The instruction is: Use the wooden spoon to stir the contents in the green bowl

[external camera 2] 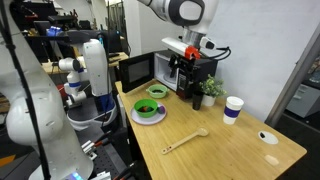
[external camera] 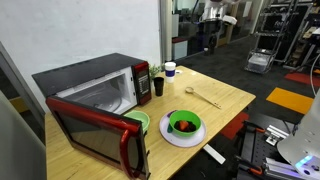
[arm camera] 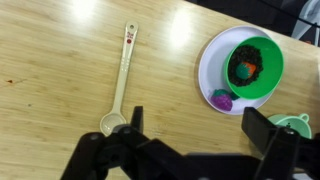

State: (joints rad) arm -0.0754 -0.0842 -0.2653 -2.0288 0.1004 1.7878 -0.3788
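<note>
Now my pincer (arm camera: 192, 114) hovers released, empty; the spoon (arm camera: 121, 75) lies untouched, apart from the bowl (arm camera: 277, 60). Fetching comes first: I must descend, straddle its handle, clench.

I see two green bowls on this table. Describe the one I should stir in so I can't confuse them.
On the wooden table, near the microwave with its red door open, find the round white plate. The green bowl sits on it, glossy and deep green, holding red and dark contents. The paler green bowl stands off the plate, right by the microwave door.
</note>
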